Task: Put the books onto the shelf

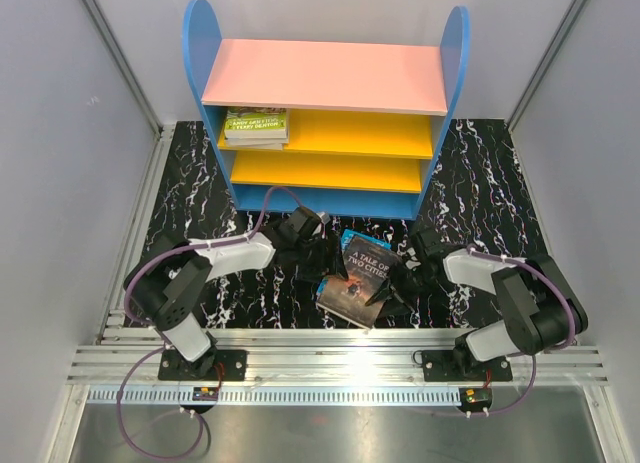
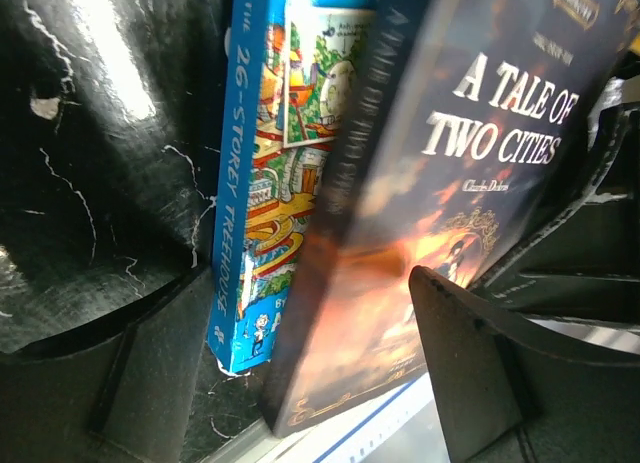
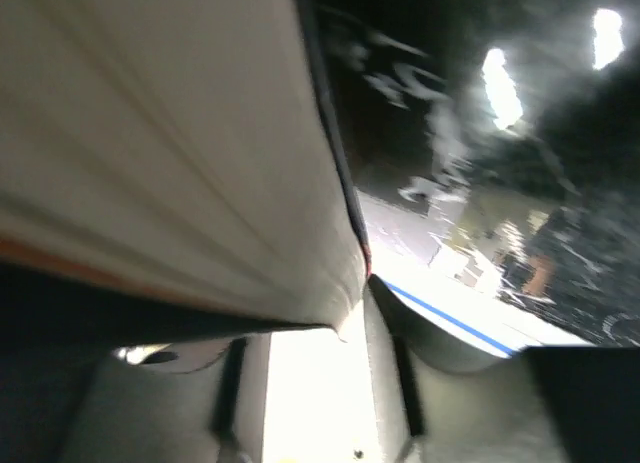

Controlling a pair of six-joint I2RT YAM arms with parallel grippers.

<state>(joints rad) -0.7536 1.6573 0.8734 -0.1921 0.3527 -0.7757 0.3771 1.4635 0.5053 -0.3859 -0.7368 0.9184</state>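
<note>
The shelf (image 1: 200, 53) stands at the back, with books (image 1: 256, 126) lying at the left of its upper yellow board. On the mat, the dark "A Tale of Two Cities" book (image 1: 355, 286) (image 2: 470, 153) leans tilted over the blue "26-Storey Treehouse" book (image 1: 352, 241) (image 2: 255, 183). My left gripper (image 1: 322, 263) (image 2: 300, 383) is open at the books' left, its fingers wide on either side of their lower ends. My right gripper (image 1: 388, 283) (image 3: 300, 383) is at the dark book's right edge. Its fingers press on either side of the pale page block (image 3: 180, 133) in a blurred view.
A black marbled mat (image 1: 200, 193) covers the table. An aluminium rail (image 1: 330, 368) runs along the near edge by the arm bases. White walls close in on the left, right and back.
</note>
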